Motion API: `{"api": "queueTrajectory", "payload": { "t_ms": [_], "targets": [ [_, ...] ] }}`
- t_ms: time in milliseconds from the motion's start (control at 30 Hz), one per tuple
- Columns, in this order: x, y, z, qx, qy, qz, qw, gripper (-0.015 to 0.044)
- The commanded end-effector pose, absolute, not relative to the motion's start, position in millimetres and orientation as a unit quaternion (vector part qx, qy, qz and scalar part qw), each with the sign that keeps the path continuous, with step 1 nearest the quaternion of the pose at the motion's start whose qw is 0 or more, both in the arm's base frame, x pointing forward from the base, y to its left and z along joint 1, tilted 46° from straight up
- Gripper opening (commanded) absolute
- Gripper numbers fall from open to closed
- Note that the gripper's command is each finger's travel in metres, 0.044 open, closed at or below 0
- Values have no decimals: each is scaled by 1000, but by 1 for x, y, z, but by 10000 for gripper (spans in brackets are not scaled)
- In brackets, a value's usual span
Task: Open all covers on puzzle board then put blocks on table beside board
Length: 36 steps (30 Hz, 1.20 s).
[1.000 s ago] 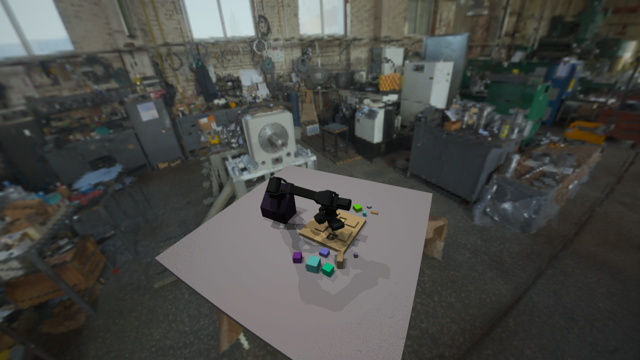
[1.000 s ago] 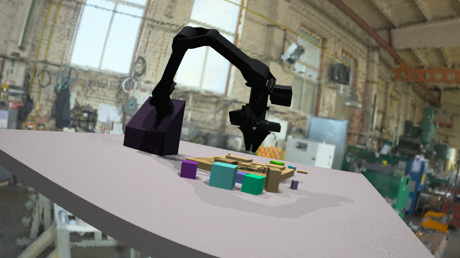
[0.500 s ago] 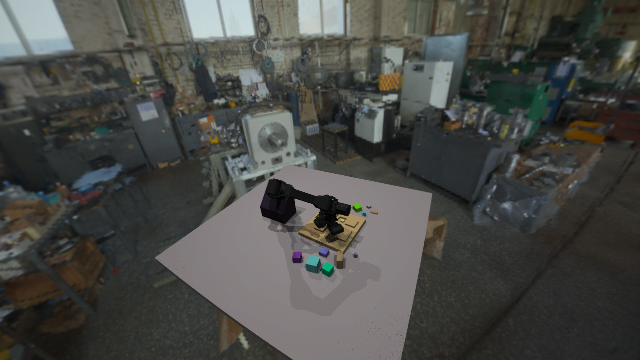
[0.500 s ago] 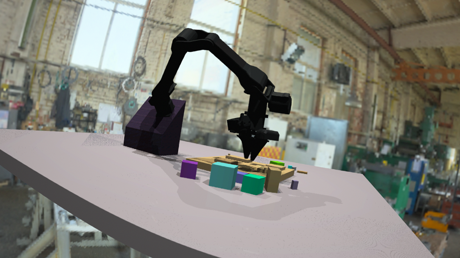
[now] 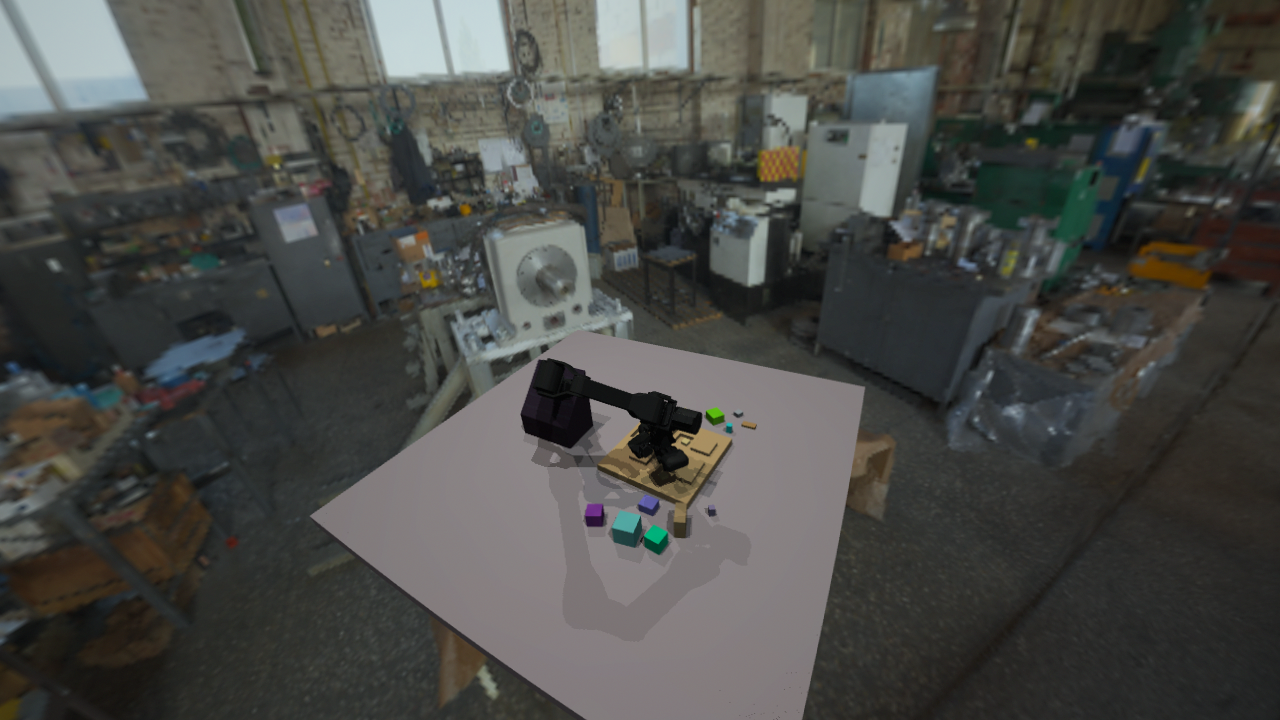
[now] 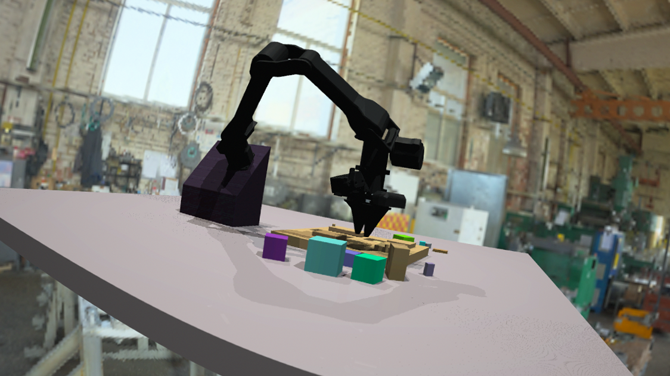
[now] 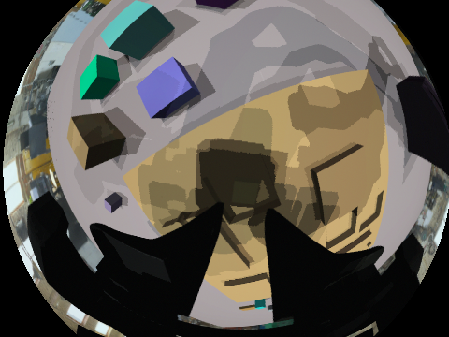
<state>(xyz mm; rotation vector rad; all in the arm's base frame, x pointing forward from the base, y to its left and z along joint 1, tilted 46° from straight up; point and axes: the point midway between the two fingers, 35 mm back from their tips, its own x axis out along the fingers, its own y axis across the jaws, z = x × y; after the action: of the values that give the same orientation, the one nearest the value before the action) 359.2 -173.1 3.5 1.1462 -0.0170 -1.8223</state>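
The tan puzzle board [image 5: 619, 471] [image 6: 290, 238] [image 7: 346, 80] lies flat on the table. My gripper [image 6: 363, 234] [image 7: 244, 212] points down low over the board, its fingers parted slightly with nothing between them. A pale, shaded block top [image 7: 245, 192] shows inside a square outline just ahead of the fingertips; heavy shadow hides its depth. A flat tan cover [image 7: 348, 183] lies on the board to the right of the fingers in the wrist view. Other raised strips and openings are partly hidden by the fingers, so I cannot tell each cover's state.
By the near side lie purple [image 5: 594, 514], teal [image 5: 626, 528], green [image 5: 656, 539], blue-violet [image 5: 648, 505] and brown [image 5: 680, 521] blocks and a small slate one [image 5: 711, 510]. Beyond the board lie a lime block [image 5: 714, 416], a small teal one [image 5: 729, 428] and an orange piece [image 5: 749, 425].
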Motion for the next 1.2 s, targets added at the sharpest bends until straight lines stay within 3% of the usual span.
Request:
{"api": "queueTrajectory", "payload": {
  "t_ms": [0, 1167],
  "targets": [
    [359, -174, 3, 466, -7, -745, 477, 144],
    [356, -189, -12, 466, -7, -745, 477, 144]
  ]
}}
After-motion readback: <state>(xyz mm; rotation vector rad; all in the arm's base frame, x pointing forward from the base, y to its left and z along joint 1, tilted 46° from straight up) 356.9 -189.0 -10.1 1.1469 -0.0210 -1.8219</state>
